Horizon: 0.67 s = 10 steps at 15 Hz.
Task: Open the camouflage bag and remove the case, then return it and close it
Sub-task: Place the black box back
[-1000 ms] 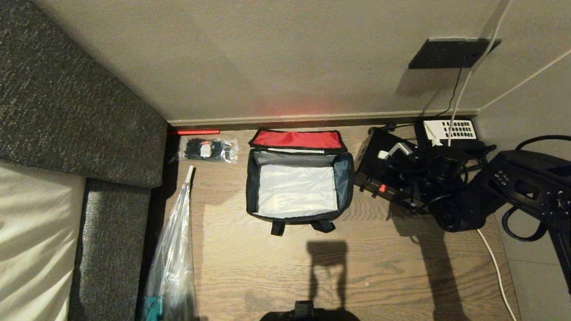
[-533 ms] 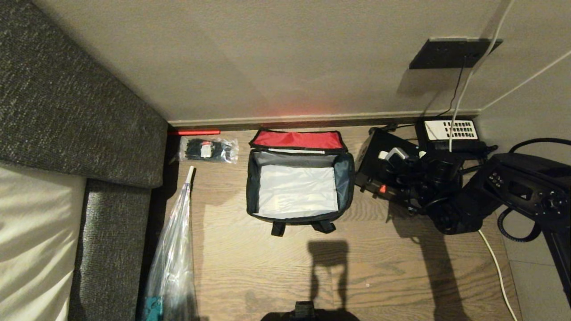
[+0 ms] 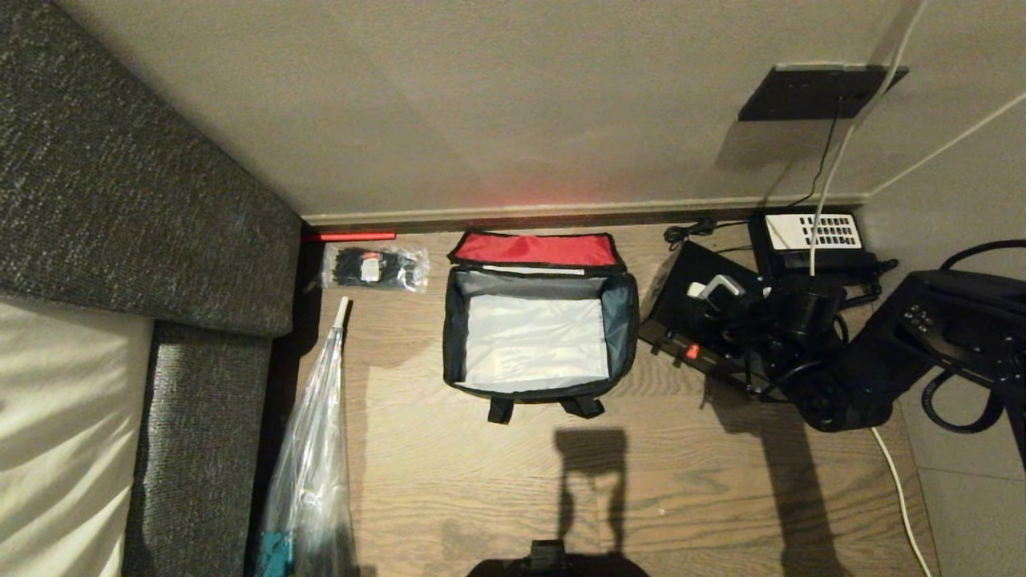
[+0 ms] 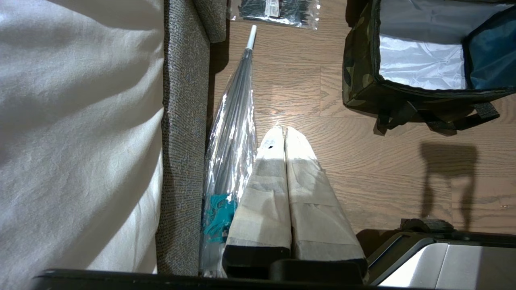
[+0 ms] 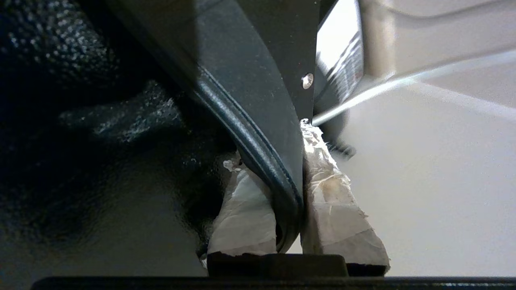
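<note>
The camouflage bag (image 3: 622, 308) stands open on the wooden floor, its red-lined lid (image 3: 535, 250) folded back toward the wall and its silver lining bare; its camouflage side (image 4: 358, 80) also shows in the left wrist view. The black case (image 3: 680, 280), with a red-orange mark on its near side, lies on the floor just right of the bag. My right gripper (image 3: 717, 290) is over the case, its taped fingers shut on a dark, rimmed part of the case (image 5: 258, 133). My left gripper (image 4: 282, 131) hangs shut and empty above the floor, near-left of the bag.
A black telephone (image 3: 809, 232) with a white keypad sits by the wall behind the case, cables around it. A clear packet of black ties (image 3: 373, 268) and a plastic-wrapped umbrella (image 3: 317, 433) lie left of the bag, beside a grey sofa (image 3: 120, 200).
My right gripper's fingers have shut on the case. The right arm and the case have shifted slightly toward me. The bag has not moved.
</note>
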### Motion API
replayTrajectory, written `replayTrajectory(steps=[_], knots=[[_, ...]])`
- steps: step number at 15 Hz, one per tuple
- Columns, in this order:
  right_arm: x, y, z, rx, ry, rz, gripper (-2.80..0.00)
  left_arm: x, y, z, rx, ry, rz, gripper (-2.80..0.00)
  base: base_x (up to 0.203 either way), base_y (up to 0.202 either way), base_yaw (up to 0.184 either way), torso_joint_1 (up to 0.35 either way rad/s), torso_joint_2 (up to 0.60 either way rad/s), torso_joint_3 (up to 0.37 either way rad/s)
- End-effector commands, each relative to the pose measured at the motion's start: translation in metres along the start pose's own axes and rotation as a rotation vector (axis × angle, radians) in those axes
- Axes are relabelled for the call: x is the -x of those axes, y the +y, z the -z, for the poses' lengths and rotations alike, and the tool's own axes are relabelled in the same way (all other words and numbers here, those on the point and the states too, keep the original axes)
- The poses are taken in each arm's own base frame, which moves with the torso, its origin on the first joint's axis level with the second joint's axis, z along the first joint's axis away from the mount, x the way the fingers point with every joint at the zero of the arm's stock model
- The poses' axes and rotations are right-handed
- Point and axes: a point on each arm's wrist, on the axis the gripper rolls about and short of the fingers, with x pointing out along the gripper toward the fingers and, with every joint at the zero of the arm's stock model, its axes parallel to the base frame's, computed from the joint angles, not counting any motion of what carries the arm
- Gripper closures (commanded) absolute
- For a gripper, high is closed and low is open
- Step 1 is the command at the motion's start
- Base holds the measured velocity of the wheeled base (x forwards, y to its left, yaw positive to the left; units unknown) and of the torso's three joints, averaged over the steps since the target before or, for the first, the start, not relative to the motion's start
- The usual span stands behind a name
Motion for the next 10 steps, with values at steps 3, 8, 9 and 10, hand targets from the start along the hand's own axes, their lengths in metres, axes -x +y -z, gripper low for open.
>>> replayTrajectory(steps=[3,8,9,10], knots=[[0.046,-0.054,-0.014,-0.066,-0.045,0.041,0.00,0.000,0.000,0.001,0.000,0.001,0.000,0.00,0.000,0.000,0.000,0.000,0.00,0.000],[0.091,-0.102,-0.010,-0.070,-0.018,0.066,0.00,0.000,0.000,0.001,0.000,0.001,0.000,0.00,0.000,0.000,0.000,0.000,0.00,0.000],[0.101,-0.112,-0.008,-0.061,-0.014,0.051,0.00,0.000,0.000,0.001,0.000,0.001,-0.002,0.00,0.000,0.000,0.000,0.000,0.00,0.000],[0.111,-0.121,-0.008,-0.048,-0.020,0.027,0.00,0.000,0.000,0.001,0.000,0.001,0.000,0.00,0.000,0.000,0.000,0.000,0.00,0.000]])
